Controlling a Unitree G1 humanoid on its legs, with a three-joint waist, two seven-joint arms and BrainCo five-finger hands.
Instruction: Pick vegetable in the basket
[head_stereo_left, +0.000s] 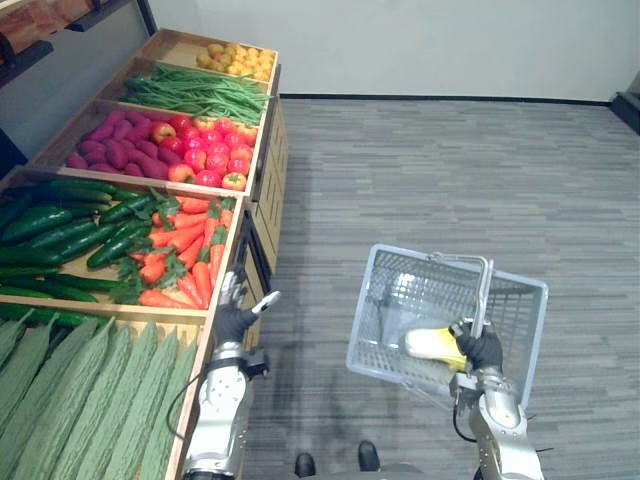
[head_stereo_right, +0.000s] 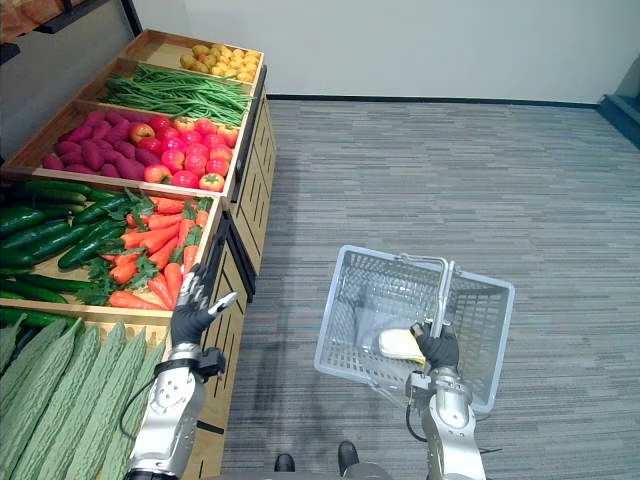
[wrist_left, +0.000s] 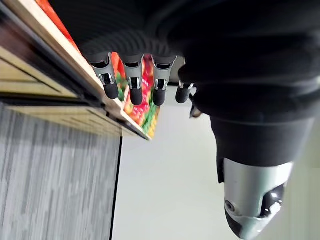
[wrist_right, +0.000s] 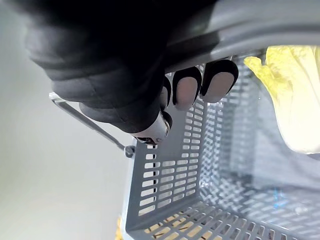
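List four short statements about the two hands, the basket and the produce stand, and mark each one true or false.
1. The right hand is curled round the handle of the grey basket. True.
2. The basket is empty. False: a pale yellow leafy vegetable lies in it.
3. The left hand grips a carrot. False: its fingers are straight and hold nothing; it is at the stand's front edge, by the carrots.
4. The green beans lie farther from the robot than the carrots. True.
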